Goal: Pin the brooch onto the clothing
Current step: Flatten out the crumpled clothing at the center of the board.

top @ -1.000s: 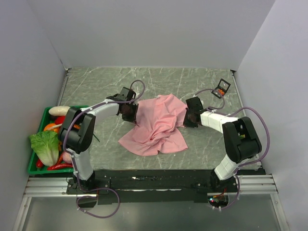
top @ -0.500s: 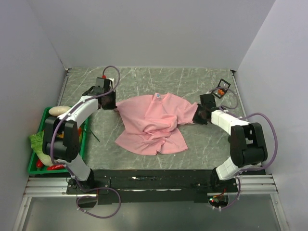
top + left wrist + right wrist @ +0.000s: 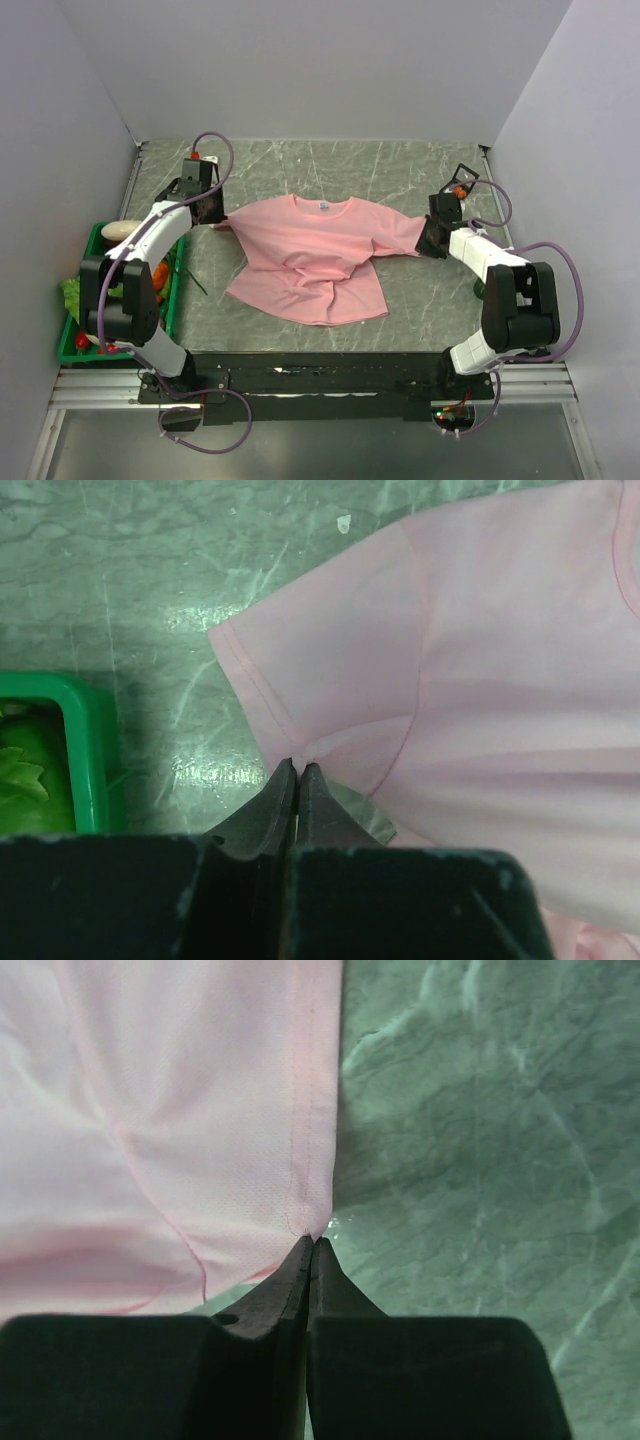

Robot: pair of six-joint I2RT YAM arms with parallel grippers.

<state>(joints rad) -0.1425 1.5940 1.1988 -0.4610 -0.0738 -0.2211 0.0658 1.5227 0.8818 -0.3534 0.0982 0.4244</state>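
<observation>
I see the pink T-shirt (image 3: 300, 250) lying in the middle of the gray table (image 3: 400, 170). It is spread out with its neck toward the far side. The small white neck label (image 3: 324, 205) shows at the collar. The top part looks fairly smooth, but the bottom part is bunched up with folds.

My left gripper (image 3: 211, 214) is at the shirt's left sleeve. In the left wrist view, the left gripper (image 3: 297, 772) is pressed tight together, and it pinches the bottom edge of the sleeve of the T-shirt (image 3: 480, 670). A corner of the green basket (image 3: 92, 750) shows just beside it.

My right gripper (image 3: 424, 240) is at the other sleeve. In the right wrist view, the right gripper (image 3: 312, 1243) is also squeezed tight, and it nips the corner of the sleeve hem of the T-shirt (image 3: 180, 1100).

The brooch (image 3: 459, 190) is a tiny orange dot in a small black holder (image 3: 466, 172) near the far right corner of the table. It is apart from the shirt, just past my right arm. It is too small for me to see its shape.

The green basket (image 3: 68, 350) sits at the left edge of the table with a lettuce (image 3: 72, 293) and other food in it.
</observation>
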